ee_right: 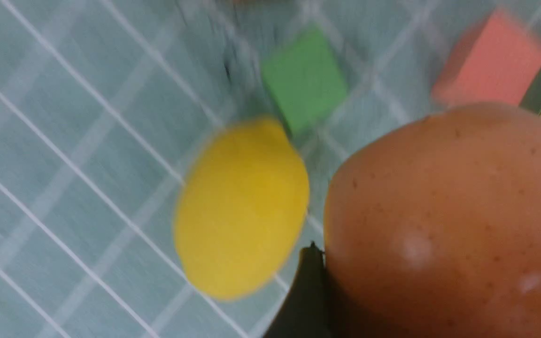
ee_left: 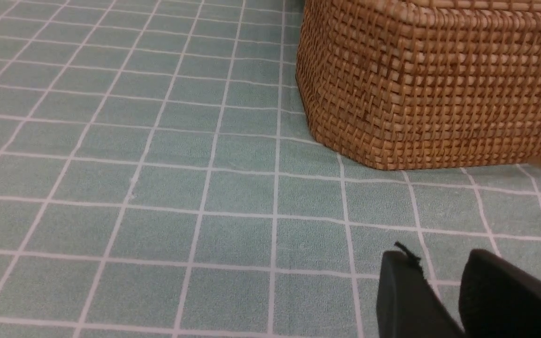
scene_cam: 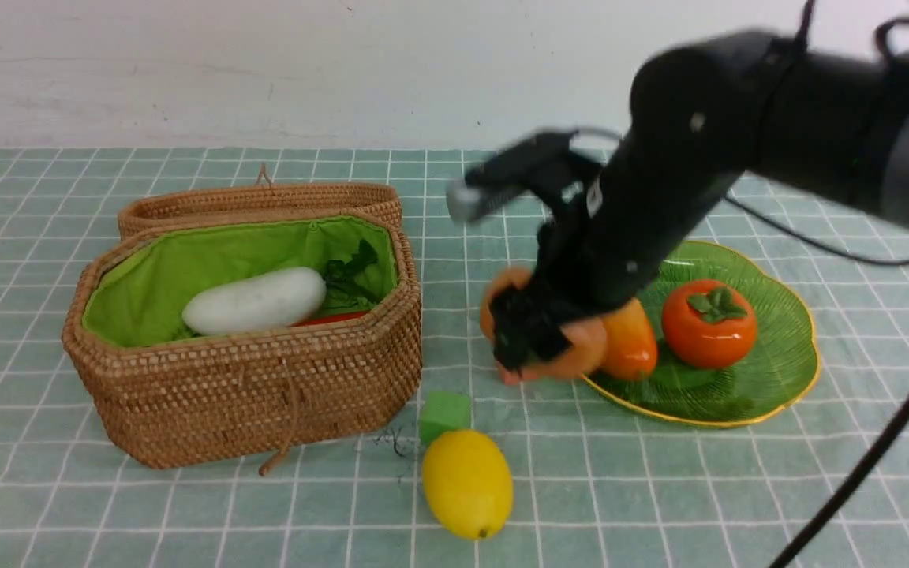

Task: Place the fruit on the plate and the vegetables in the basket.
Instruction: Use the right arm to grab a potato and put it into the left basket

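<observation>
My right gripper [scene_cam: 521,331] is wide open around the lumpy brownish-orange potato [scene_cam: 577,351], held just above the cloth at the left rim of the green plate [scene_cam: 778,371]. The potato [ee_right: 449,220] fills the right wrist view beside one black finger [ee_right: 308,291]. On the plate sit the mango [scene_cam: 630,339] and the persimmon [scene_cam: 708,323]. The yellow lemon [scene_cam: 467,483] [ee_right: 242,206] lies on the cloth at the front. The white radish [scene_cam: 256,301] lies in the green-lined wicker basket [scene_cam: 249,394]. My left gripper [ee_left: 437,256] hangs open and empty over the cloth near the basket's [ee_left: 439,84] wall.
A small green cube [scene_cam: 444,414] [ee_right: 304,77] sits between the basket and the lemon. A salmon cube [ee_right: 491,61] lies under the potato by the plate's rim. The basket's lid [scene_cam: 261,201] lies open behind it. A cable [scene_cam: 865,465] crosses the front right.
</observation>
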